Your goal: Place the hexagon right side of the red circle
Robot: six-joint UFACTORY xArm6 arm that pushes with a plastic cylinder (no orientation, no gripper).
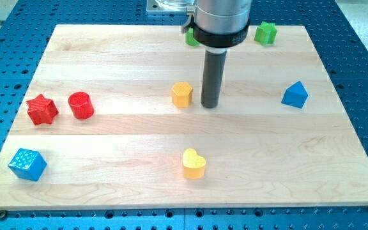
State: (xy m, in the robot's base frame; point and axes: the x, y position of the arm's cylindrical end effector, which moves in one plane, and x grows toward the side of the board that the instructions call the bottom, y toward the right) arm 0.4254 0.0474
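My tip [210,105] rests on the table [107,134] just right of the yellow hexagon [182,94], not quite touching; I carry no jaws. The red circle [80,105] sits well left

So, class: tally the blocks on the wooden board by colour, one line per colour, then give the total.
Red: 2, the red star and the red circle
Yellow: 2, the yellow hexagon and the yellow heart
Blue: 2, the blue cube and the blue triangle
Green: 2, one green block, another green block partly hidden
Total: 8
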